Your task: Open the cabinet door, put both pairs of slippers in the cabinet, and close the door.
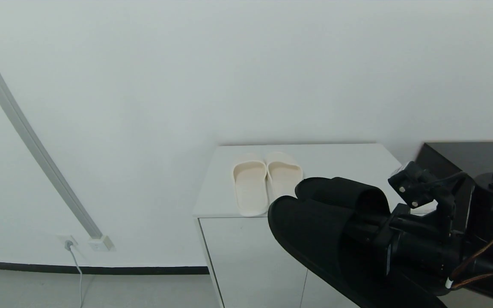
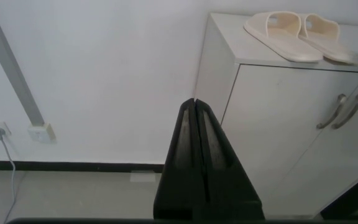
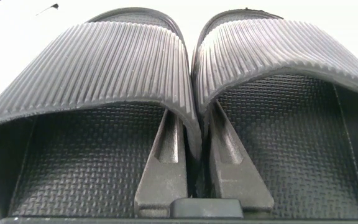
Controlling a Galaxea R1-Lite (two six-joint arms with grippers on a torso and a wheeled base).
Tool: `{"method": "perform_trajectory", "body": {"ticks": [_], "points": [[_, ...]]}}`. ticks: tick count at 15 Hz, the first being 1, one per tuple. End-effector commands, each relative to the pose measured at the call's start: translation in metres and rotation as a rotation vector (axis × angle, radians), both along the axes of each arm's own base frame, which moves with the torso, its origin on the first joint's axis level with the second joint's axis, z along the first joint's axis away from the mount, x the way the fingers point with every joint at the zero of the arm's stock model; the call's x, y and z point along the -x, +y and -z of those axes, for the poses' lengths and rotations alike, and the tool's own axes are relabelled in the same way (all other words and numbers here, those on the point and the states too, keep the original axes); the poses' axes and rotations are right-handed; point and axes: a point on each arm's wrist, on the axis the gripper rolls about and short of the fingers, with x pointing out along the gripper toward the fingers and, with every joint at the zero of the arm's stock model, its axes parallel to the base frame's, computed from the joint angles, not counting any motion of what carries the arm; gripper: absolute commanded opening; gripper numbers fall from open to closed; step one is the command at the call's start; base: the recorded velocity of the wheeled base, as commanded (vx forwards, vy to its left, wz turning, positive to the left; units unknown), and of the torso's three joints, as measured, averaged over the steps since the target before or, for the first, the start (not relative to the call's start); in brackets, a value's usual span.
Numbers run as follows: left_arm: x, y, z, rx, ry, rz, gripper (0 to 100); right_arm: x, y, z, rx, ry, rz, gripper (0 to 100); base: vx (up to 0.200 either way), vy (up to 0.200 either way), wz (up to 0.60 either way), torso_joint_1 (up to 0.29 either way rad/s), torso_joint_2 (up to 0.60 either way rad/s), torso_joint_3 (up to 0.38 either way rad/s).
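Pair of black ribbed-strap rubber slippers (image 1: 315, 226) (image 3: 117, 68), held side by side in the air before the right part of the front of a white two-door cabinet (image 1: 340, 158) (image 2: 278, 124). The right gripper (image 3: 190, 134) was clamped on this pair: one finger was laid on each footbed under the strap, and the adjoining inner edges of the two slippers were pinched between the fingers (image 3: 163, 162). A second pair, of cream moulded slide slippers (image 1: 250, 184) (image 2: 284, 34), was set side by side on the cabinet's top, left of its middle, with the heels reaching the front edge and the toes directed toward the wall. Both cabinet doors were seen closed, their two curved metal handles (image 2: 331, 112) set just beside each other at the meeting edges. The left gripper (image 2: 196, 109) was held in the air off the cabinet's front left corner, its fingers pressed together with nothing between them. On the wall to the left of the cabinet, a grey slanted conduit (image 1: 28, 132) was run down to a white socket box (image 1: 101, 244), with a plugged cable (image 1: 75, 265) beside it.
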Motion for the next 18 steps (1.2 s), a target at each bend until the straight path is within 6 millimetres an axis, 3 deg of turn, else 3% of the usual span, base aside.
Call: {"method": "perform_trajectory", "body": {"ticks": [1,9,15,18], "points": [[0.0,0.0,0.0,0.0,0.001,-0.001,0,0.002,0.001,0.001,0.001,0.001,-0.006,0,0.0,0.0,0.0,0.0,0.0,0.0],[0.0,0.0,0.0,0.002,0.001,-0.002,0,0.006,0.001,0.008,0.023,0.017,-0.023,0,0.0,0.0,0.0,0.0,0.0,0.0],[0.0,0.0,0.0,-0.001,0.001,-0.002,0,0.01,0.001,0.012,0.048,0.012,-0.042,0,0.0,-0.2,0.0,0.004,0.0,0.002],[0.0,0.0,0.0,0.0,0.001,-0.002,0,0.013,0.002,0.013,0.05,0.014,-0.053,0,0.0,0.0,0.0,0.0,0.0,0.0]]}}
